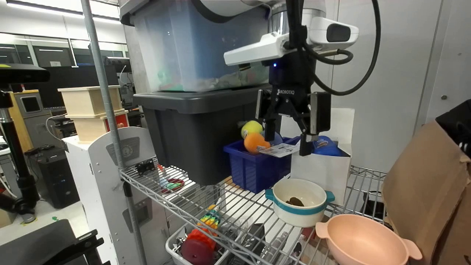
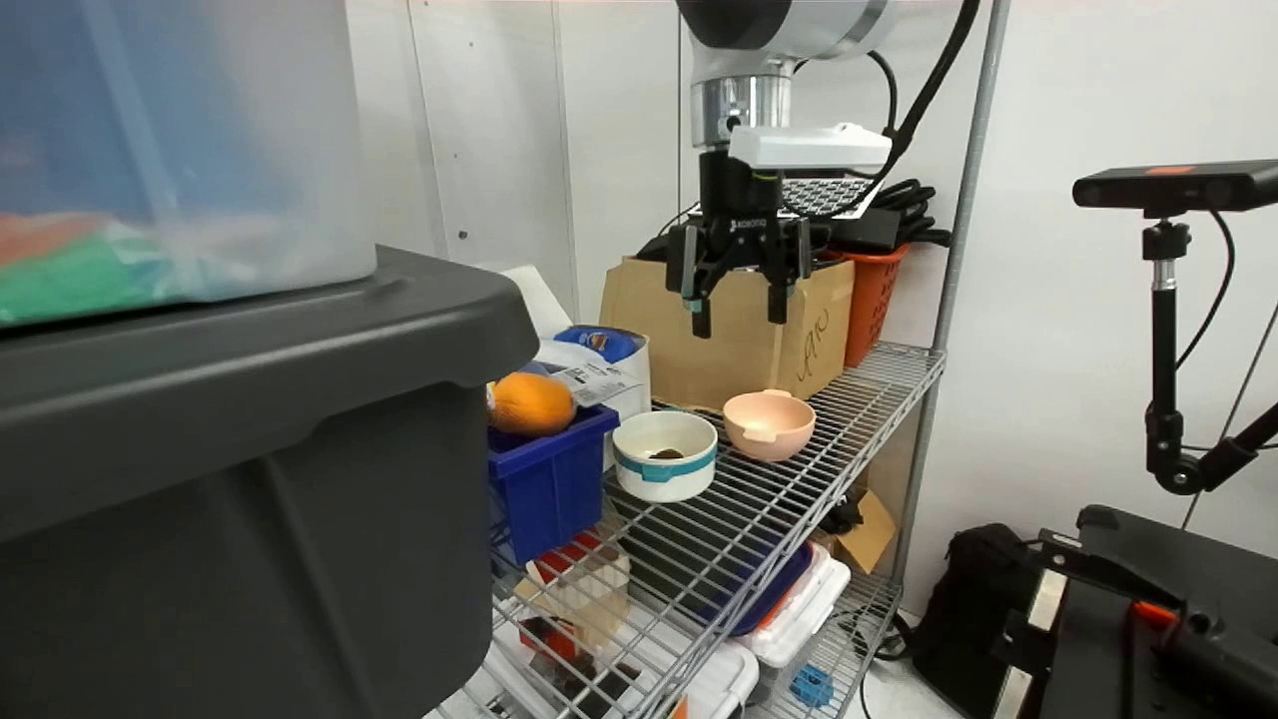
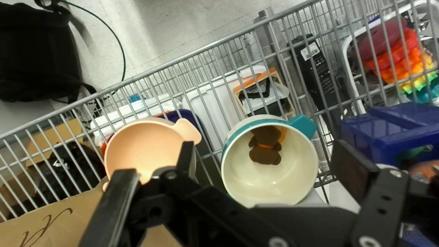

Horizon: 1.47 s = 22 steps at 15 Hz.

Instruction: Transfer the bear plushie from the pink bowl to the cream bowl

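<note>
The bear plushie (image 3: 264, 147), brown with an orange band at its neck, lies inside the cream bowl (image 3: 274, 187) against its wall. Its brown top shows in both exterior views (image 1: 295, 201) (image 2: 667, 454). The cream bowl (image 1: 301, 218) has a teal band and handles and stands upright on the wire shelf (image 2: 667, 491). The pink bowl (image 1: 368, 235) stands beside it with nothing visible inside; it also shows in the wrist view (image 3: 144, 147). My gripper (image 1: 287, 138) is open with nothing between its fingers. It hangs well above the bowls, fingers pointing down (image 2: 739, 312).
A dark blue bin (image 1: 254, 173) with an orange and a yellow toy stands next to the cream bowl. A white box (image 1: 320, 173) stands behind it. A cardboard box (image 2: 689, 330) stands behind the pink bowl. A large dark grey tote (image 1: 187, 136) fills one side.
</note>
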{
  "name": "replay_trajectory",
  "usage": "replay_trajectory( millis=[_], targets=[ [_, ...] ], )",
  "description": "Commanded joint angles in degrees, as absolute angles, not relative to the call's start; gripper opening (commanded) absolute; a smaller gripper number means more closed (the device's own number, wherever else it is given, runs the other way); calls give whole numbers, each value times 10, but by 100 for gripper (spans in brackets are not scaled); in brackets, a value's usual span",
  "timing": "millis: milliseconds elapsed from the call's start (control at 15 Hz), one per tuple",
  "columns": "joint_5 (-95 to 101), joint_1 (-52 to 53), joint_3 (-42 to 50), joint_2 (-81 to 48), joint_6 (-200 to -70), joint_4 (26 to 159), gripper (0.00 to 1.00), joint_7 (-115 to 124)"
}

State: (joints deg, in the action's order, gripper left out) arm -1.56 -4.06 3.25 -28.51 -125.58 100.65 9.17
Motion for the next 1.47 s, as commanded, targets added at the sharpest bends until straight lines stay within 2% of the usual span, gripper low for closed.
replay_trajectory(
  millis=[0, 800, 1333, 1400],
  targets=[
    [-16, -32, 32, -205, -1298, 1112, 100, 80],
    [-11, 1, 13, -11, -1337, 1334, 100, 87],
    [-6, 3, -9, 100, -1330, 1423, 100, 108],
    [-14, -2, -5, 62, -1319, 1390, 100, 92]
  ],
)
